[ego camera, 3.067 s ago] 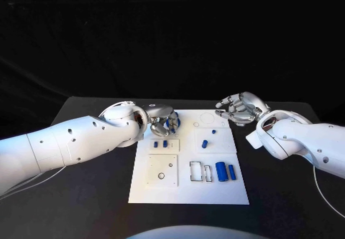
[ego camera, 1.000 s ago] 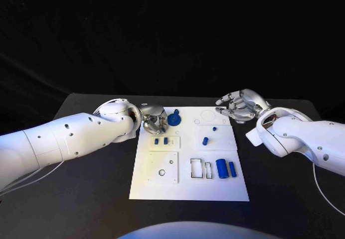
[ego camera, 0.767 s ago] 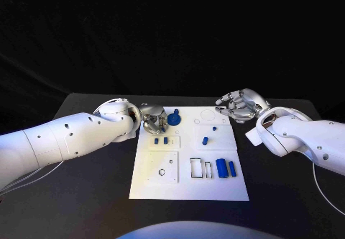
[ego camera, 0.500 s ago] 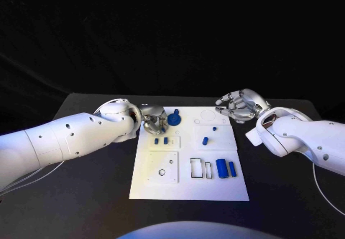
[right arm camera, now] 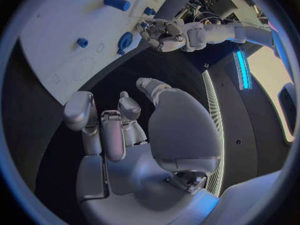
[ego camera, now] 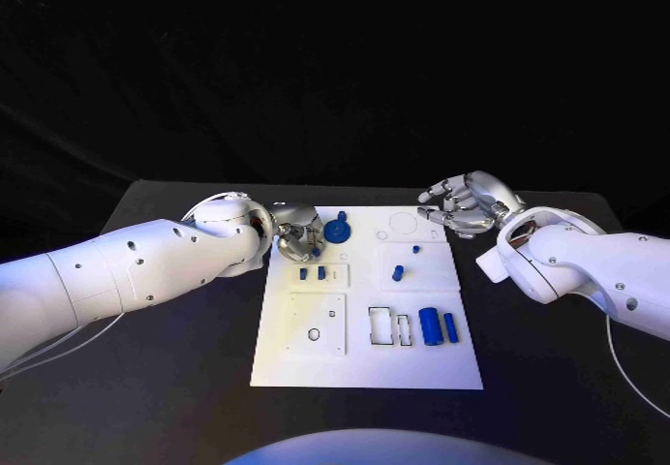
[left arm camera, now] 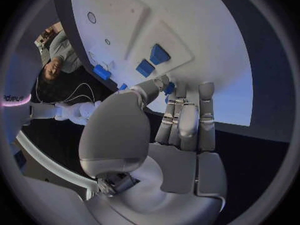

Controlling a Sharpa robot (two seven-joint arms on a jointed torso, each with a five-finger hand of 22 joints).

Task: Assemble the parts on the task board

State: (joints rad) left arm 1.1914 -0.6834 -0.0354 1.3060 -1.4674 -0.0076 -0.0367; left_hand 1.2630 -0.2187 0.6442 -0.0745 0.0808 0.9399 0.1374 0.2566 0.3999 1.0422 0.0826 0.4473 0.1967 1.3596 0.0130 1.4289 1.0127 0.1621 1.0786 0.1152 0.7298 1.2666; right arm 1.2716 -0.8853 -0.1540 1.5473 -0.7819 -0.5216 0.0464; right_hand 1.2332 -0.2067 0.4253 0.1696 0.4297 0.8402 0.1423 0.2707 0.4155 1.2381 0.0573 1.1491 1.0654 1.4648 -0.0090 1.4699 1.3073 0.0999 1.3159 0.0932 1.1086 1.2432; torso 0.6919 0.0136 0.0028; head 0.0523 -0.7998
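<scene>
The white task board (ego camera: 419, 363) lies in the middle of the table. A round blue part (ego camera: 338, 232) with a knob stands near its far left corner. My left hand (ego camera: 297, 238) is right beside that part, fingers curled in with the thumb against them. In the left wrist view, a sliver of blue (left arm camera: 169, 88) peeks out past the fingertips (left arm camera: 181, 102). Two small blue pieces (ego camera: 312, 275) sit in a plate below the hand. My right hand (ego camera: 465, 208) hovers at the board's far right corner, fingers (right arm camera: 106, 130) curled around nothing.
Two blue cylinders (ego camera: 439, 329) lie at the board's right side beside empty rectangular slots (ego camera: 380, 327). Two small blue pegs (ego camera: 397, 276) stand on the middle right plate. A square plate with holes (ego camera: 316, 330) is at the lower left. Black table (ego camera: 167, 387) surrounds the board.
My left hand has let go of the round blue part, which now stands on the board, and has drawn slightly left. Over the last second both hands stay almost still.
</scene>
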